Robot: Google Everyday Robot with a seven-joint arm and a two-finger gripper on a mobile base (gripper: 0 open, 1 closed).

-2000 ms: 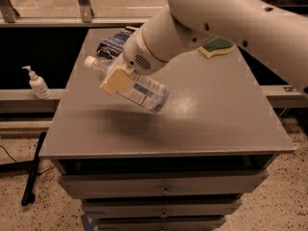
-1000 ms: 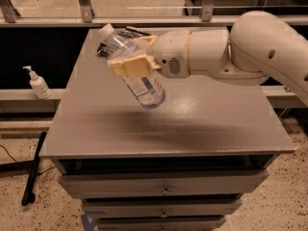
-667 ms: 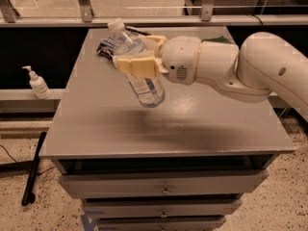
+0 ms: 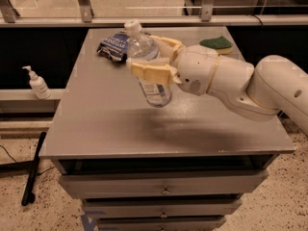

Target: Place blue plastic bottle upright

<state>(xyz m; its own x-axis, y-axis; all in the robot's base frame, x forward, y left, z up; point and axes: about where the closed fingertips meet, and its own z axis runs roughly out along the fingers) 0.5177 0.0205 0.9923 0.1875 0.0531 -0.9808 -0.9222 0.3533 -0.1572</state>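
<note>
White, standing off to the left: pump dispenser (image 4: 36,83). Lying at the back of the grey table (image 4: 91,129): dark snack bag (image 4: 112,45). Hanging just right of it above the tabletop: blue plastic bottle (image 4: 155,91), long axis nearly vertical, cap pointing up, leaning slightly left. Pinching its middle from the right: gripper (image 4: 143,55). Resting further right: green sponge (image 4: 216,43).

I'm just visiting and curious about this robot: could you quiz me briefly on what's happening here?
1. True or false: above the grey metal table, the cream two-finger gripper is shut on the clear plastic water bottle with the pale blue label.
2. What lies behind the bottle? A) dark blue crinkled snack bag B) red cup C) banana
3. Fill in: the bottle's white cap points ____.
Key: 1 true; 2 A; 3 upward, slightly tilted.
</note>
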